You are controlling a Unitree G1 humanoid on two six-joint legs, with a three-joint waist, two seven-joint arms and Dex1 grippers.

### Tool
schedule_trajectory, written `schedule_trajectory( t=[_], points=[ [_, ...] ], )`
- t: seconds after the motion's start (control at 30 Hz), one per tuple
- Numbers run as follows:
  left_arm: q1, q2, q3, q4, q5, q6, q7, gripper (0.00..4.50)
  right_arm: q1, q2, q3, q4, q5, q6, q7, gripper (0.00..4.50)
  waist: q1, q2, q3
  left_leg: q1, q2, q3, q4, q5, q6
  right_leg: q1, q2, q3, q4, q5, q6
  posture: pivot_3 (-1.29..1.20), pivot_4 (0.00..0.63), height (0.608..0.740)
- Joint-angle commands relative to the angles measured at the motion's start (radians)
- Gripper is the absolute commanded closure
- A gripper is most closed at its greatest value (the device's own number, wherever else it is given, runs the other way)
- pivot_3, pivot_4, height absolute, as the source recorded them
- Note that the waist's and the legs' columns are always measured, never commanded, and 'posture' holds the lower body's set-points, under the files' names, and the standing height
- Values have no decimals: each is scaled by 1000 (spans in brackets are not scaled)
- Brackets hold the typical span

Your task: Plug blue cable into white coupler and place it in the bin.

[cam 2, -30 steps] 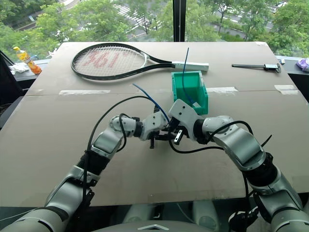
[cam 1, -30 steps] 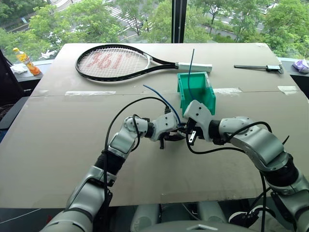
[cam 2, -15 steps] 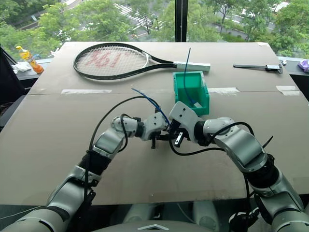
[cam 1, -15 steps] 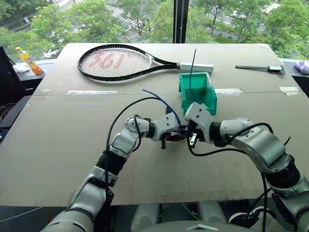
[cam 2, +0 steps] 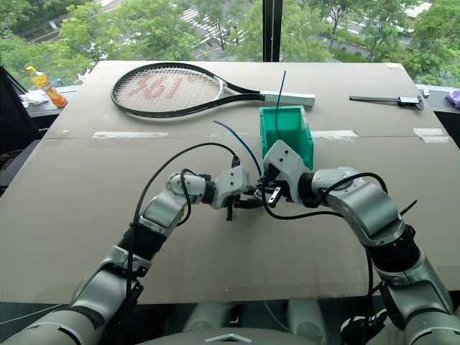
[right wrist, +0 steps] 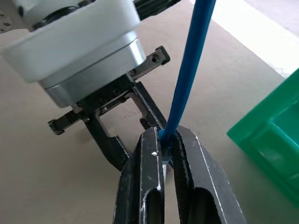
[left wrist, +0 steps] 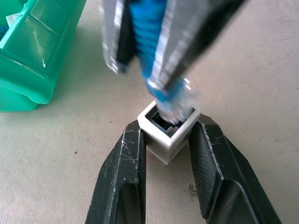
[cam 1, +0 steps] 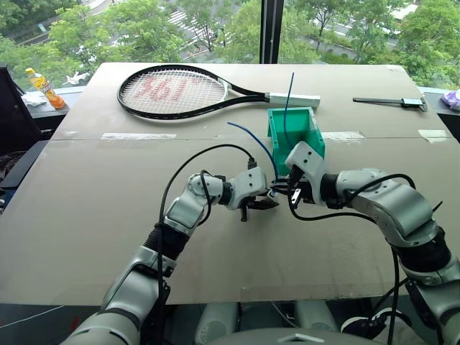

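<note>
left gripper [left wrist: 166, 140] clamps the white coupler [left wrist: 167, 131] socket-up as a fixture so right gripper [right wrist: 169, 154], pinched near the blue cable [right wrist: 189, 74] plug, can seat it.

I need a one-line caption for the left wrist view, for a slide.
Left hand grips the white coupler while the blue cable plug enters its socket.

The two grippers meet just in front of the bin [cam 2: 286, 133], the left gripper [cam 2: 248, 203] close to the right gripper [cam 2: 267, 192]. The blue cable [cam 2: 241, 144] arcs up from between them, left of the bin. A tennis racket [cam 2: 172, 88] lies beyond the bin.
</note>
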Motion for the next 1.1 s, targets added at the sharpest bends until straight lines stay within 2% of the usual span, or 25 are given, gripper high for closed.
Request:
schedule_trajectory(
  t=[0.03, 0.57, 1.1],
  points=[
    [-20, -2, 7, -3, -4, -12, 3, 3766, -6, -8, -20, -12, 4, 4, -3, 4500, 0, 0, 0, 0, 0, 0, 0, 0, 0, 0, 0, 0, 0, 0, 0, 0, 150, 740],
    [-19, -4, 9, 0, -5, -8, 4, 3766, 25, 18, 17, 0, -4, -3, -18, 4500, 0, 0, 0, 0, 0, 0, 0, 0, 0, 0, 0, 0, 0, 0, 0, 0, 150, 740],
    [-32, -8, 11, 21, -6, -11, 0, 3766, 50, 36, 2, -34, 21, 19, -27, 4500, 1, 0, 0, 0, 0, 0, 0, 0, 0, 0, 0, 0, 0, 0, 0, 0, 150, 740]
  ],
)
